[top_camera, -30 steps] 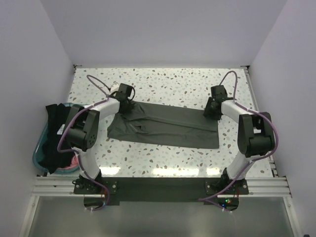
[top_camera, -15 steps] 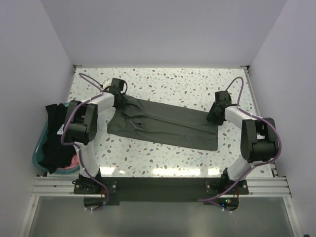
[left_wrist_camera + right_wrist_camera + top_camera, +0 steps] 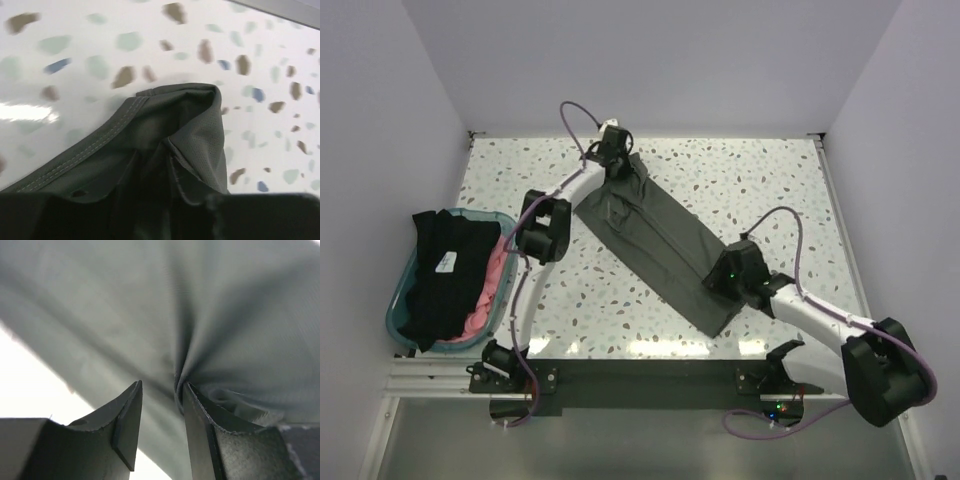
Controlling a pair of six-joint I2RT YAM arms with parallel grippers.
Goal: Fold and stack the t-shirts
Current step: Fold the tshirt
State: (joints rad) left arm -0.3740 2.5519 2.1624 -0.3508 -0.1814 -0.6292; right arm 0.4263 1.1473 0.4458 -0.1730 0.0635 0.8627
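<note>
On the speckled table [image 3: 740, 180] the green shirt [image 3: 655, 235] lies stretched on a slant between the arms. The right gripper [image 3: 718, 282], jaws narrow, pinches its near end; the left gripper [image 3: 613, 160] holds the far end bunched up, its fingers buried in cloth. A black shirt [image 3: 445, 265] and a pink shirt [image 3: 490, 290] fill the tub [image 3: 395, 300]

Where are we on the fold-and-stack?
Done: nothing stacked yet; the olive shirt looks narrowed to a long band. In hand: that shirt, stretched diagonally across the table, left gripper pinching its far end, right gripper its near end. Left: finish folding it, then the black shirt and pink shirt lying in the teal tub.
</note>
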